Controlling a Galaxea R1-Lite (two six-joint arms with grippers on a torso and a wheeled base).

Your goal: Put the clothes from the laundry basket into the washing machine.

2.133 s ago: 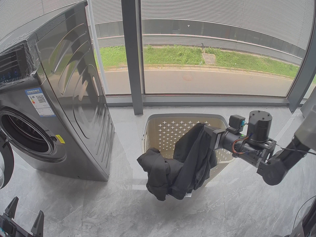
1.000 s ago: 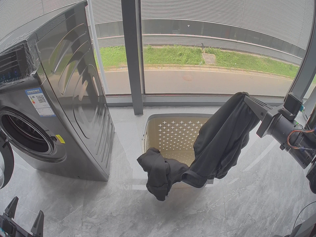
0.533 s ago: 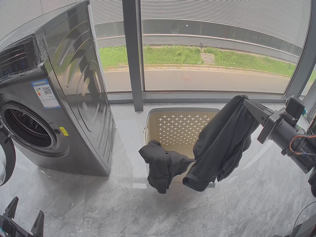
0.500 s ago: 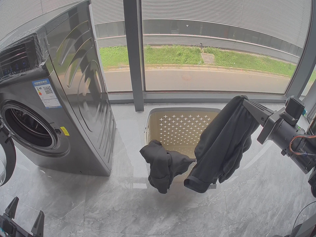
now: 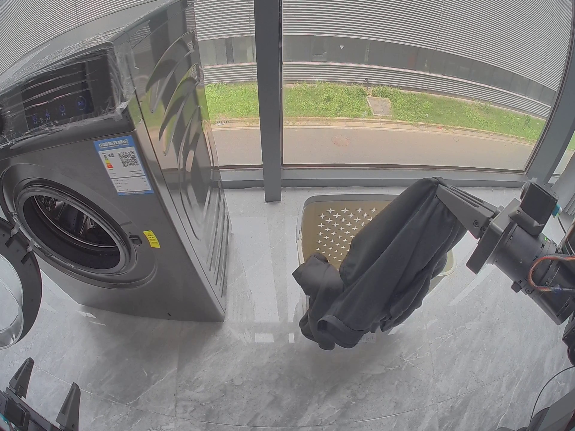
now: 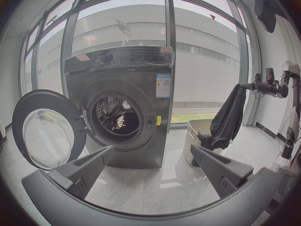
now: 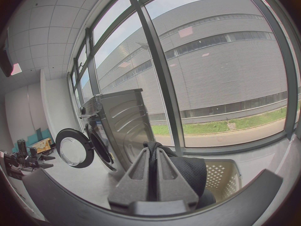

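while the right hand [image 5: 442, 188] is clamped on dark clothes [image 5: 389, 258], they hang over the front edge of the laundry basket [image 5: 335, 225], near the open washing machine [image 5: 120, 211]; the left hand [image 6: 152, 150] is spread apart.

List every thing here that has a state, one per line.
washing machine door: open, swung wide.
laundry basket: upright on the floor.
right gripper: fingers shut on the dark garment.
dark garment: hanging from the right gripper, lower end hanging free in front of the laundry basket.
left gripper: fingers open, empty.
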